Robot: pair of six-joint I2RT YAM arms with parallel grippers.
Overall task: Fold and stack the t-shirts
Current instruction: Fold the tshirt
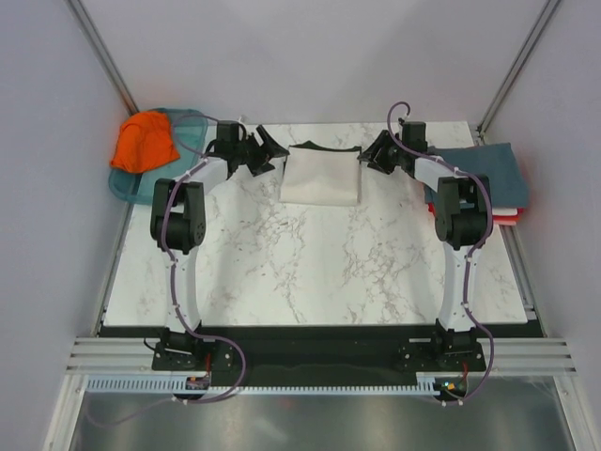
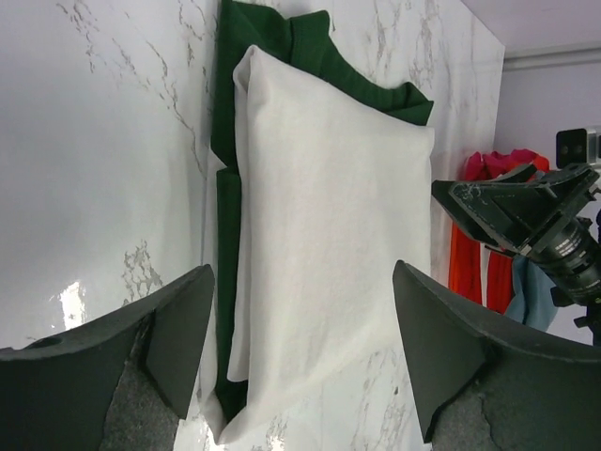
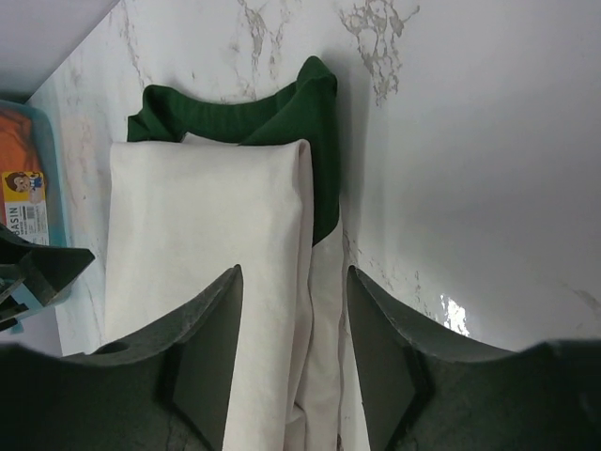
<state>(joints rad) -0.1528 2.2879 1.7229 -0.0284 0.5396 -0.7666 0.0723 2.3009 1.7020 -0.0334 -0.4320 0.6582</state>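
A cream t-shirt (image 1: 321, 175) with dark green sleeves lies folded into a rectangle at the back middle of the table. My left gripper (image 1: 271, 150) hangs open just off its left edge, nothing between the fingers; in the left wrist view the folded tee (image 2: 329, 225) lies ahead of the gripper (image 2: 300, 348). My right gripper (image 1: 369, 156) is open at the tee's right edge. In the right wrist view the tee's (image 3: 207, 216) folded edge runs between the spread fingers of the gripper (image 3: 293, 348), not pinched. An orange t-shirt (image 1: 146, 141) lies bunched at the back left.
The orange tee rests in a translucent teal tray (image 1: 122, 183) at the table's back left corner. At the right edge sits a stack with a slate-blue t-shirt (image 1: 484, 169) on top and white and red ones (image 1: 507, 216) beneath. Grey walls close in both sides.
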